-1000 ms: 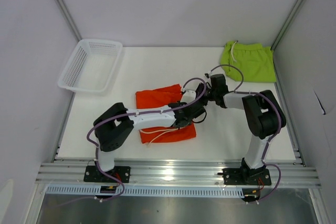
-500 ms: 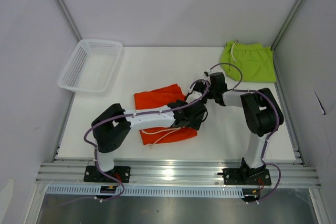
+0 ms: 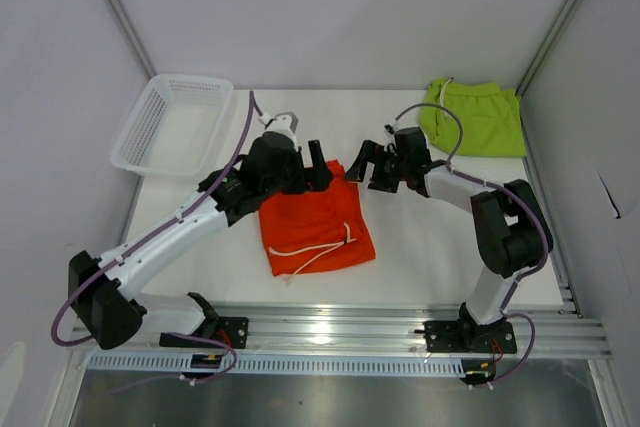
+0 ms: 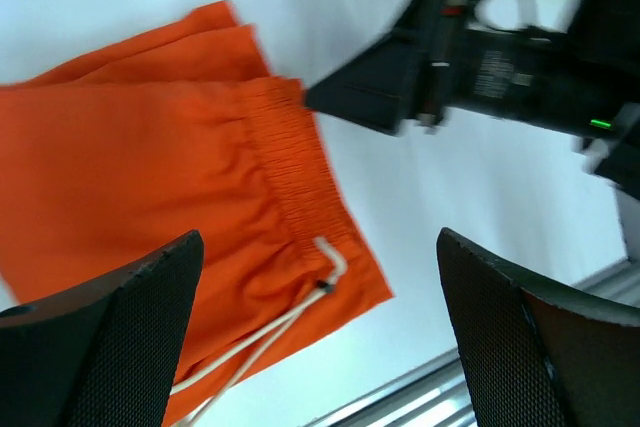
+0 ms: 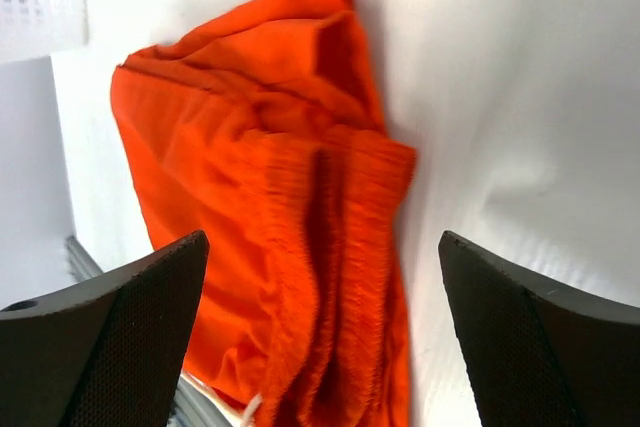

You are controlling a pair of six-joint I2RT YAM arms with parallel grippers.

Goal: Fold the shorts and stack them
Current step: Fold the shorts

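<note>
I'd put this job at roughly the halfway mark. The orange shorts (image 3: 315, 219) lie on the table (image 3: 440, 247) as a fairly compact rectangle. They look folded to me, though the far edge is rumpled and the drawstring (image 3: 318, 247) trails loose across the near part, so I may want to tidy that. The green shorts (image 3: 478, 117) sit in the far right corner. From above I can't tell whether they are folded or just bunched, and I'd count them as not yet handled. Nothing is stacked, because the two pairs are well apart. The basket (image 3: 190, 79) at the far left holds nothing that I can see. My left gripper (image 3: 322, 169) is spread wide and holds nothing. It hangs over the far edge of the orange pair, and its wrist view looks down on the elastic waistband and the drawstring between its fingers. My right gripper (image 3: 366, 169) is also wide open and empty, just beyond the far right corner of the orange pair and over bare table. Its wrist view shows the gathered orange cloth below, with no contact. The two grippers face each other closely across that corner. The green pair lies beyond the right arm, nearer to it than to the left, so I judge the right arm should fetch it.
</note>
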